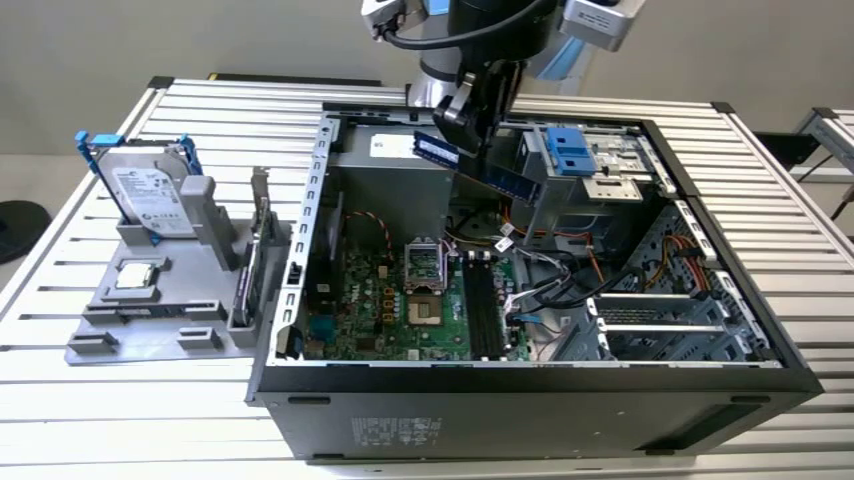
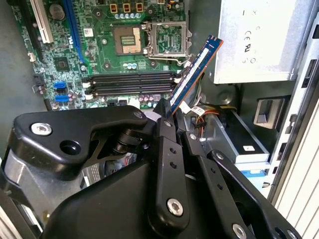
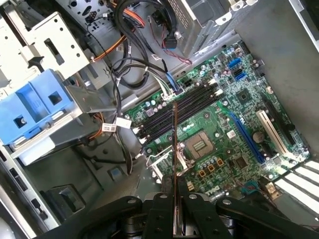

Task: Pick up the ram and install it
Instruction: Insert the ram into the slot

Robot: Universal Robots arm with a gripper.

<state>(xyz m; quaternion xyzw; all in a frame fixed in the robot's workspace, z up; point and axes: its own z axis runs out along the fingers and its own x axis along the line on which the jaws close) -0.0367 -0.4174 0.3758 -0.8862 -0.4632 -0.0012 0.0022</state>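
My gripper (image 1: 467,125) is shut on the ram (image 1: 481,170), a long narrow blue-edged stick that hangs tilted above the open computer case (image 1: 534,385), toward its back. In the second wrist view the ram (image 2: 195,74) sticks out from between the black fingers (image 2: 167,149), over the gap between the motherboard and the silver box. The first wrist view shows the ram (image 3: 175,149) edge-on, gripped low at my gripper (image 3: 175,211). The motherboard's black memory slots (image 1: 478,300) (image 2: 132,82) (image 3: 179,112) lie below, apart from the stick.
A grey fixture (image 1: 100,330) at the exterior view's left holds a hard drive (image 1: 150,190) with blue rails, a processor (image 1: 138,277) and an upright card (image 1: 260,250). Inside the case are a blue drive cage (image 1: 567,150) (image 3: 35,112) and loose cables (image 1: 561,285).
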